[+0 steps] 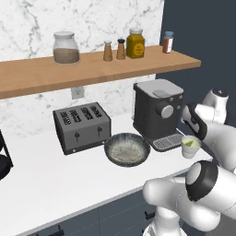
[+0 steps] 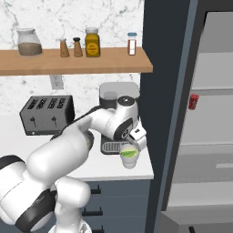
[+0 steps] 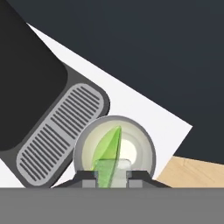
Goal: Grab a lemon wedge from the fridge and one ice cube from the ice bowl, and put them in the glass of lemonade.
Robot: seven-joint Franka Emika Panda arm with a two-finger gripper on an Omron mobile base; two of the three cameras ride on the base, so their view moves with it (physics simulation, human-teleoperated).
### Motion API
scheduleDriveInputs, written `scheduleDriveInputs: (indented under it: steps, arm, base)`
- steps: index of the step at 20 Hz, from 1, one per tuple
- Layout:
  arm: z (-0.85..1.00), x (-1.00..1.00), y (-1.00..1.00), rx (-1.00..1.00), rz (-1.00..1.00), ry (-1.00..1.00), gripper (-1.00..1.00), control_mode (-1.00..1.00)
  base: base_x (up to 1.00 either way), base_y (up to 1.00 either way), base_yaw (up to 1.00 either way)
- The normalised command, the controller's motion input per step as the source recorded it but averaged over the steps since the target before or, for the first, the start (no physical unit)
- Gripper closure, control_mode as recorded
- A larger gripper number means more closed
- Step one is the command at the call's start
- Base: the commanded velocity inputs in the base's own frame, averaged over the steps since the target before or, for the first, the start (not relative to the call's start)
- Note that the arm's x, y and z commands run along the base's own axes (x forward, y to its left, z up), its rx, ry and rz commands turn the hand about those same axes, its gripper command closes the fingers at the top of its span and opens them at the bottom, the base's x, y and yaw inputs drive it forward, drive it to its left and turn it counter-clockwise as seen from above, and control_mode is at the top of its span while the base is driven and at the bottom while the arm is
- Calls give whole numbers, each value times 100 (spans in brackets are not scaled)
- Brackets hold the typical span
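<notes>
The glass of lemonade (image 1: 190,147) (image 2: 129,159) (image 3: 140,151) stands on the white counter's right end, by the coffee machine's drip tray. My gripper (image 1: 191,137) (image 2: 134,144) (image 3: 112,176) hangs right over the glass, not holding the yellow-green lemon wedge (image 3: 111,146) (image 2: 129,153) (image 1: 190,143), which sits inside the glass. The dark ice bowl (image 1: 126,149) with its speckled inside sits left of the coffee machine. On the right stands the fridge (image 2: 214,113), open, with its light grey shelves showing.
A coffee machine (image 1: 156,110) (image 2: 113,98) stands just behind the glass, and a toaster (image 1: 82,126) (image 2: 47,113) sits further left. The wooden shelf (image 1: 92,69) above carries jars and shakers. A red can (image 2: 194,101) sits in the fridge. The counter edge (image 2: 145,175) is close to the glass.
</notes>
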Motion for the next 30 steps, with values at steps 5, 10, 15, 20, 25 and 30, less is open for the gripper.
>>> scheduleDriveInputs:
  steps: [5, 10, 15, 20, 25, 30]
  arm:
    - [-21, 0, -3, 0, 0, 0, -100, -100]
    - [0, 0, 0, 0, 0, 0, -100, -100]
    - [0, -1, 0, 0, 0, 0, -100, -100]
    - [1, -8, 0, 0, 0, 0, -100, -100]
    - [14, -13, 0, 1, 0, -3, -100, -100]
    - [19, -17, 0, 2, 0, -4, -100, -100]
  base:
    - [0, 0, 0]
    - [0, 0, 0]
    - [0, 0, 0]
    - [0, 0, 0]
    - [0, 0, 0]
    - [0, 0, 0]
